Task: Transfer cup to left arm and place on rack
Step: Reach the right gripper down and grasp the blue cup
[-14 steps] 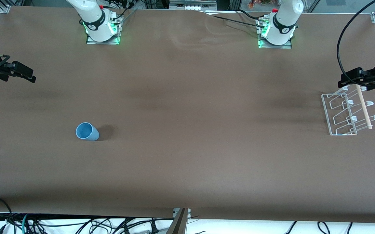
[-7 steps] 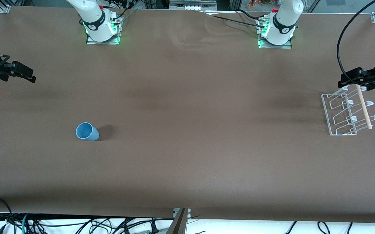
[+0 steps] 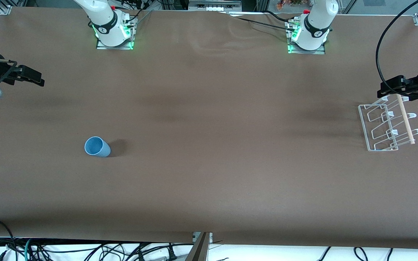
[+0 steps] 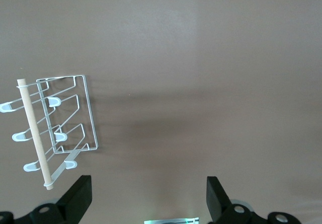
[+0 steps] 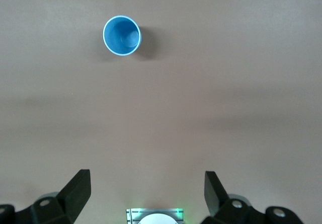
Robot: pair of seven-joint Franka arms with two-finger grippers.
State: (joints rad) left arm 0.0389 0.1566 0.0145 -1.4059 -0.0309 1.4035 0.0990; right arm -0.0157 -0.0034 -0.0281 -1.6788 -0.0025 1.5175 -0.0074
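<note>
Over the table's right-arm end, well apart from the cup (image 3: 97, 146), right gripper (image 3: 34, 78) hangs with fingers spread, nothing between them; fingertips (image 5: 80, 183) only partly in frame in the right wrist view, gripper body cut off. Cup is light-blue, upright, mouth up, standing on the brown table cover (image 3: 209, 145), nearer the front camera than the right gripper, far toward the right arm's end from the rack (image 3: 388, 123).

Left gripper (image 3: 390, 87) hangs spread wide and empty, above the rack's base-side end; its wrist is cut off at the frame edge. Rack is white wire with a wooden dowel (image 3: 405, 119) along one side. Hooked pegs (image 4: 20, 136) are small and hard to make out.
</note>
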